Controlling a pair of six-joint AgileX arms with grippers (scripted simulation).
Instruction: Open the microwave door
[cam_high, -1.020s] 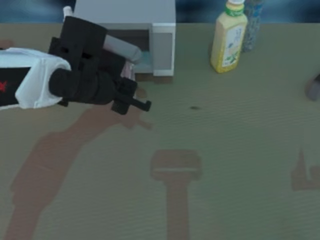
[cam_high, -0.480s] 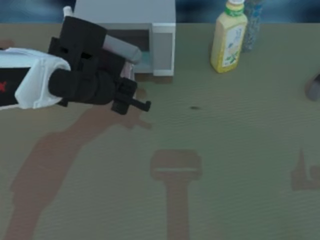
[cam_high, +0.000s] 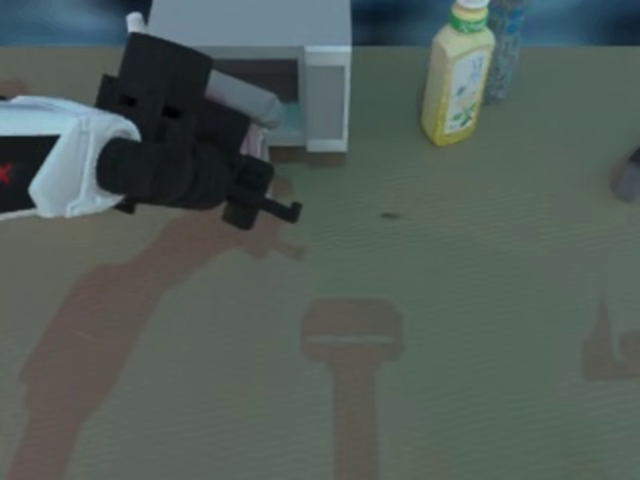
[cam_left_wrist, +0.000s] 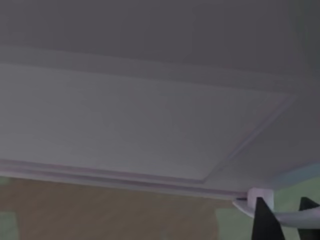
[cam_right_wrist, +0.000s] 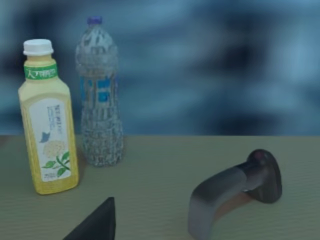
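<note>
Microwave (cam_high: 250, 20) position: rear of the table (cam_high: 450, 300), left of centre in the top view, directly behind the left gripper (cam_high: 262, 205). Its grey control panel (cam_high: 327, 98) faces forward on the appliance's right side, and the cavity beside that panel is exposed, showing a teal floor. The microwave door (cam_high: 245, 98) stands swung outward from the cavity, angled toward the left arm, largely covered by the black wrist housing in the top view. In the left wrist view the door (cam_left_wrist: 145, 130) fills most of the frame as a flat pale panel with a framed window, very close above the gripper (cam_left_wrist: 282, 220); two dark fingertips (cam_left_wrist: 262, 220) stand on either side of the pale bar handle (cam_left_wrist: 280, 212), set narrowly about it, though firm contact cannot be confirmed. Right of the left gripper, well apart and at the table's rear, stand a yellow juice bottle (cam_high: 457, 75) and a clear water bottle (cam_high: 505, 50), just beside each other. The right arm sits at the table's right edge; the state of its gripper (cam_right_wrist: 95, 225) cannot be determined. A dark grey curved tool (cam_right_wrist: 235, 192) lies near it.
</note>
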